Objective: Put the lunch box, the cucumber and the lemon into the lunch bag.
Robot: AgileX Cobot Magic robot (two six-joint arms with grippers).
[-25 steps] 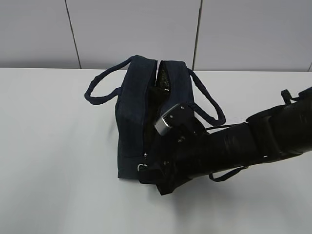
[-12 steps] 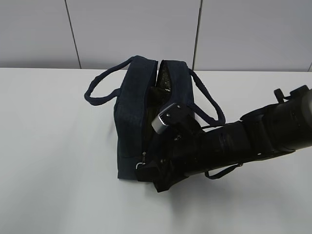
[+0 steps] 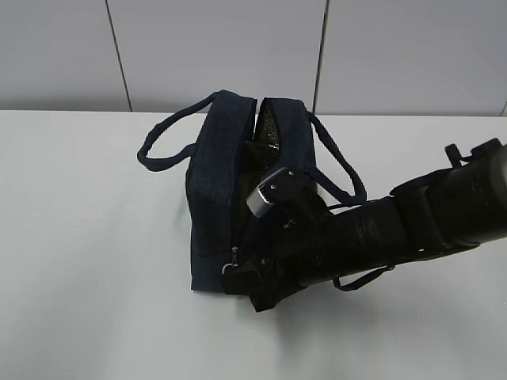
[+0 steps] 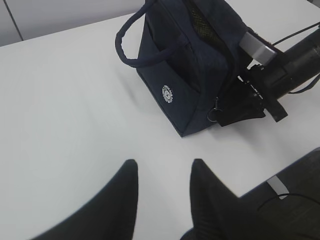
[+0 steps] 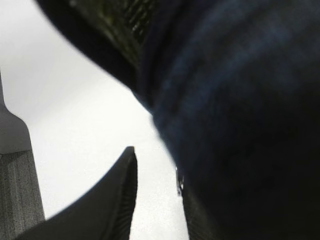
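Observation:
The dark navy lunch bag (image 3: pixel 212 198) stands on the white table with its top zipper open; a dark lining shows inside. It also shows in the left wrist view (image 4: pixel 185 65) and fills the right wrist view (image 5: pixel 240 100). My right gripper (image 3: pixel 247 279) is low at the bag's near end, open, with the metal ring pull (image 5: pixel 179 185) beside its right finger. My left gripper (image 4: pixel 164 164) is open and empty over bare table, short of the bag. The lunch box, cucumber and lemon are hidden or out of view.
The bag's two loop handles (image 3: pixel 162 150) hang out to either side. My right arm (image 3: pixel 412 226) stretches across the table's right part. A grey panelled wall (image 3: pixel 214 47) runs behind the table's far edge.
My right arm has nudged slightly towards the bag's near end during the first half second, then held still. The bag's near corner shifted a little left.

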